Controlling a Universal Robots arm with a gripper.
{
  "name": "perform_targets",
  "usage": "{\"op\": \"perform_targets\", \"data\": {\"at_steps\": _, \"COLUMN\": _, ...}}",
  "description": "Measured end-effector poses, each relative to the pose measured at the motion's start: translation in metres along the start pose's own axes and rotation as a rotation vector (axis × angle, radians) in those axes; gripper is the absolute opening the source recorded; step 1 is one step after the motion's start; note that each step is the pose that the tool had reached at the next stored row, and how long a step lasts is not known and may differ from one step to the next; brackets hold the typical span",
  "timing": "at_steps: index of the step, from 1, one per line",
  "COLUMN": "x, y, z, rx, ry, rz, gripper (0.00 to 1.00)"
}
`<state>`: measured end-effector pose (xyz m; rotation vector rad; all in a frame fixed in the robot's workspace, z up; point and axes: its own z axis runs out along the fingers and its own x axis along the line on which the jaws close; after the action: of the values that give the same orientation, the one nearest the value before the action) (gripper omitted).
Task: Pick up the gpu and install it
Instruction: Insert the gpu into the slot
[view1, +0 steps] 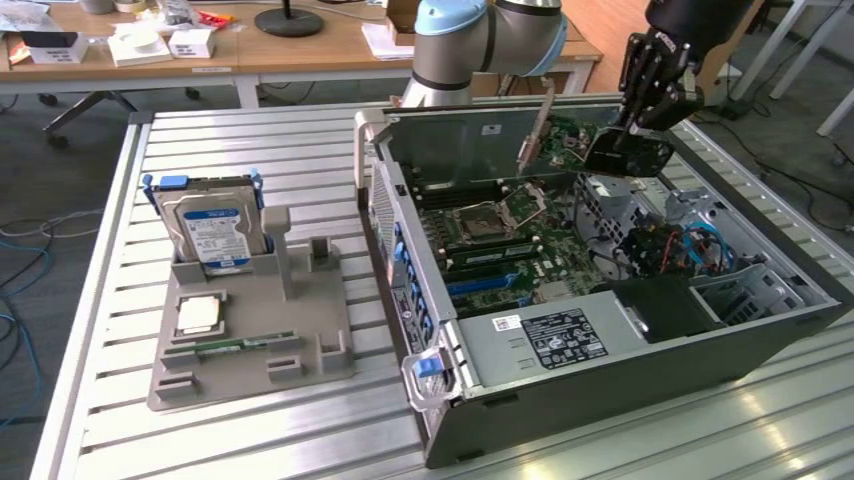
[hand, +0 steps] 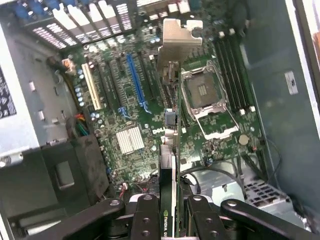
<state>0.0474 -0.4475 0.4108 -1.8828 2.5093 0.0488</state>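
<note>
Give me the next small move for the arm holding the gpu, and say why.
Probably a small sideways shift: the end effector grips the gpu edge-on above the motherboard, and the card's edge seems to hang beside the long blue slot, toward the CPU socket, not over it.

The thin dark gpu with a greenish board edge (hand: 167, 192) carries white "NVIDIA" lettering, then what looks like "QU", cut off. The green motherboard (hand: 150, 120) bears a small white "DELL" mark. Print on the grey power supply box (view1: 561, 338) is too small to read.
</note>
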Motion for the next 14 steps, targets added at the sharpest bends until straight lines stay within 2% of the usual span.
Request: {"op": "perform_targets", "data": {"at_steps": 14, "x": 0.0, "y": 0.0, "z": 0.0007, "rx": -0.0054, "ry": 0.0062, "rz": -0.255, "gripper": 0.26}}
